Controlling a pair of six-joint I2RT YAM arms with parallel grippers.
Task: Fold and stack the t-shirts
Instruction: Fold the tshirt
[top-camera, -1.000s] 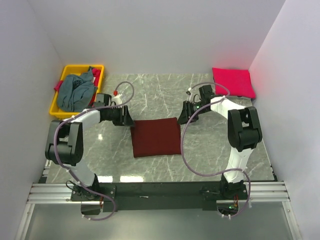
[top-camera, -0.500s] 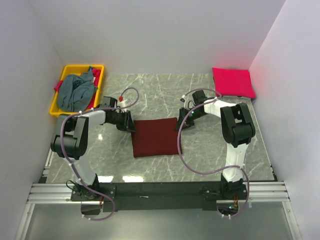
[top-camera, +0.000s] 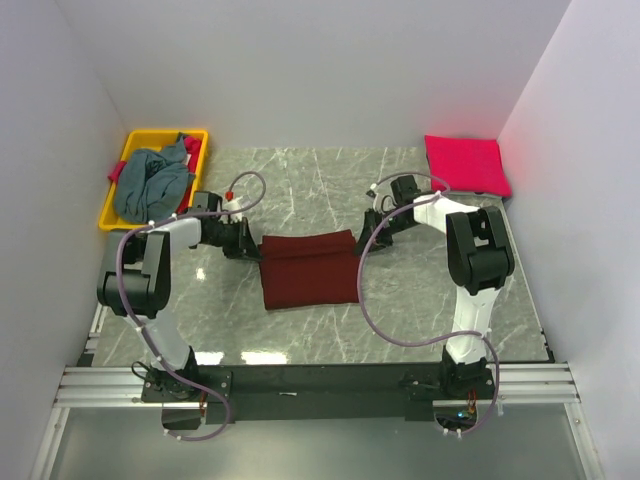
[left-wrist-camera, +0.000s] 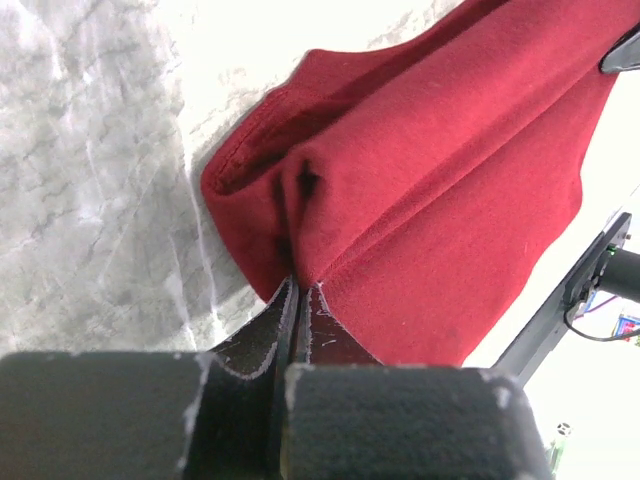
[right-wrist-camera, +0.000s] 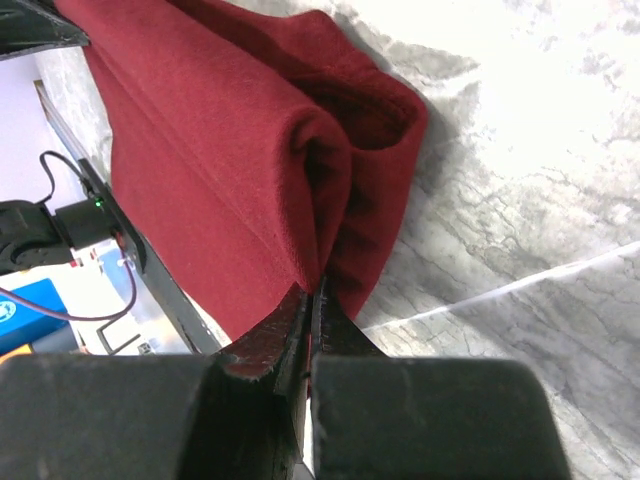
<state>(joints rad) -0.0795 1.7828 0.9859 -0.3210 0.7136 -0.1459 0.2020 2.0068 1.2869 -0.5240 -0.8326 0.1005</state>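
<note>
The dark maroon t-shirt (top-camera: 310, 272) lies folded on the marble table's middle, its far edge lifted and curled. My left gripper (top-camera: 256, 246) is shut on its far left corner; the pinched cloth (left-wrist-camera: 400, 200) shows in the left wrist view. My right gripper (top-camera: 360, 243) is shut on its far right corner, with the cloth (right-wrist-camera: 250, 150) bunched at the fingertips in the right wrist view. The bright pink-red t-shirt (top-camera: 466, 163) lies folded at the far right corner. The grey-blue t-shirt (top-camera: 152, 183) is heaped in the yellow bin (top-camera: 199, 141).
The yellow bin stands at the far left, on the marble table (top-camera: 320, 180), with a bit of red cloth (top-camera: 116, 172) at its left rim. White walls close in on three sides. A metal rail (top-camera: 320, 385) runs along the near edge.
Both grippers have closed on the maroon shirt's far corners; the far edge now curls up and toward the near side, so the shirt looks shorter.
</note>
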